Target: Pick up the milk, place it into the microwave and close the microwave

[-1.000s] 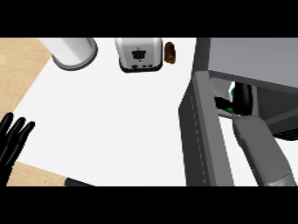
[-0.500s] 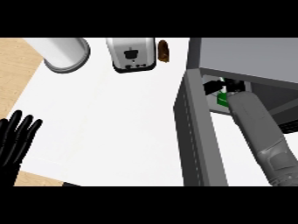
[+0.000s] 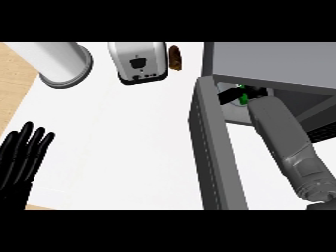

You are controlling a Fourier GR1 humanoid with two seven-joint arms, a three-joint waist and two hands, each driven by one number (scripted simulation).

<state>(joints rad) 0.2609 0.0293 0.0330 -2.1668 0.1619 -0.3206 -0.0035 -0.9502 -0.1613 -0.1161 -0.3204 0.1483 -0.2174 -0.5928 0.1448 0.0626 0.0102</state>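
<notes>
Only a small green part of the milk (image 3: 243, 99) shows, inside the grey microwave (image 3: 286, 61) at the upper right. My right hand (image 3: 229, 97) is inside the cavity, black fingers curled round the milk and hiding most of it. The grey right forearm runs in from the lower right over the cavity's floor. The microwave door (image 3: 214, 147) stands open, seen edge-on as a long grey slab left of the arm. At the lower left edge my left hand (image 3: 17, 162) rests open, fingers up, holding nothing.
On the white counter (image 3: 127, 138), a silver toaster (image 3: 138, 61) stands at the back with a brown object (image 3: 176, 57) beside it. A white cylinder (image 3: 57, 61) stands at the back left. The counter's left edge borders wooden floor (image 3: 3, 88).
The view has shifted, so the counter items and microwave sit further left. My right hand with the milk has gone a little deeper into the microwave. The left hand stays open.
</notes>
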